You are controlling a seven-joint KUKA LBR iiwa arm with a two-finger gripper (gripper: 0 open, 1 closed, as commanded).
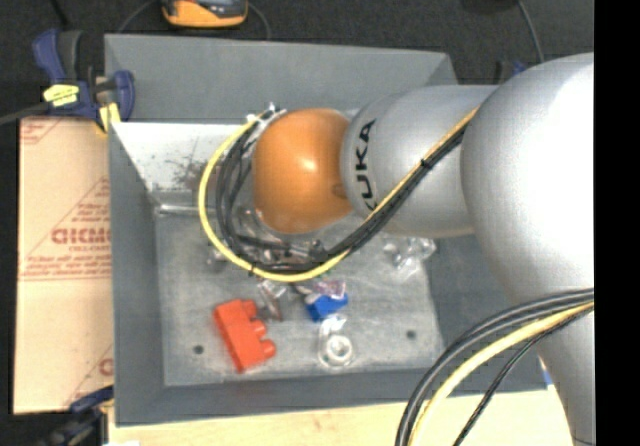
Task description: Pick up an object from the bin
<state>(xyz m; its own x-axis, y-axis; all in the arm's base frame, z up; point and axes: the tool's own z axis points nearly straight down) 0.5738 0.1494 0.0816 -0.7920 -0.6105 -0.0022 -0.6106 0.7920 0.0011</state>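
1. The pincer [268, 294] sits low in the bin [185, 279], under the arm's orange cover [295, 169]. That cover and the cables hide most of it, so I cannot tell whether it is apart or together, and nothing can be seen held in it.
2. The nearest thing is a red block [243, 334], lying flat on the bin floor at about 7 o'clock from the pincer and just beside it. It looks like the likeliest pick.
3. A small blue piece [325, 307] lies at 3 to 4 o'clock from the pincer. A clear ring-like piece [337, 348] lies at 5 o'clock, near the blue one and apart from the block.
4. The block looks like stiff, light moulded plastic that will not give under a squeeze. Its smooth faces may slip on a loose hold.
5. The best hold is probably across its two long flat sides, near the middle. The stepped end at 5 o'clock offers uneven faces and could twist out.
6. The clear piece looks small, rounded and harder to seat.
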